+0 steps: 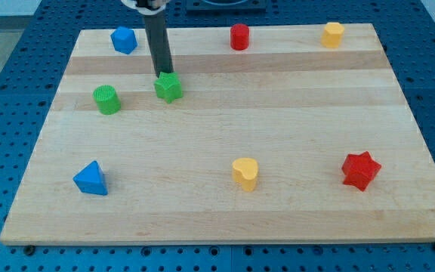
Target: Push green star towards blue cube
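The green star (169, 87) lies on the wooden board (225, 136) in its upper left part. The blue cube (124, 39) sits near the board's top left corner, up and to the left of the star. My dark rod comes down from the view's top, and my tip (163, 72) rests at the star's upper edge, touching it or nearly so, on the side toward the view's top.
A green cylinder (107, 99) stands left of the star. A red cylinder (239, 36) and a yellow block (332, 34) sit along the top edge. A blue triangle (91, 179), a yellow heart (245, 173) and a red star (360, 170) lie in the lower part.
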